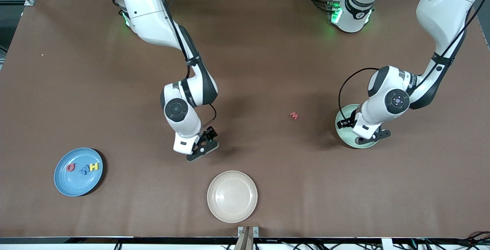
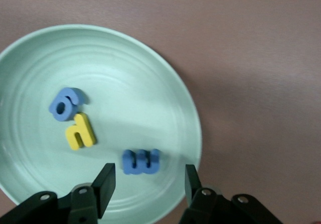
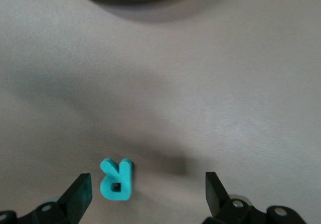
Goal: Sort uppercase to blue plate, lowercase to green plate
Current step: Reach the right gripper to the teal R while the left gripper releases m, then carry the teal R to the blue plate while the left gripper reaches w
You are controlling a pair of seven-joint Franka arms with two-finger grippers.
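Left gripper (image 2: 148,184) hangs over the green plate (image 2: 165,78), fingers parted and holding nothing. Straight below the gap lies the blue E/m-shaped letter (image 2: 141,161), flat on the plate. Beside it in the same plate: the yellow h (image 2: 80,131) and the blue g (image 2: 64,103), those two touching or nearly so, a little apart from the first.

In the front view the left gripper (image 1: 370,137) covers most of the green plate (image 1: 342,126), which sits toward the left arm's end of the table.

Right gripper (image 3: 148,191) is low over bare tabletop, jaws spread wide and empty. The teal R (image 3: 117,179) lies flat on the table between its fingers, closer to one finger than the other, touching neither.

Front view puts the right gripper (image 1: 204,146) near mid-table, with the cream plate (image 1: 232,196) nearer the camera.

The red w/m letter (image 1: 294,115) lies alone on the table between the two grippers.

The blue plate (image 1: 69,183), toward the right arm's end, holds the red Q (image 1: 71,167), blue W (image 1: 82,171) and yellow H (image 1: 93,166) in a row.
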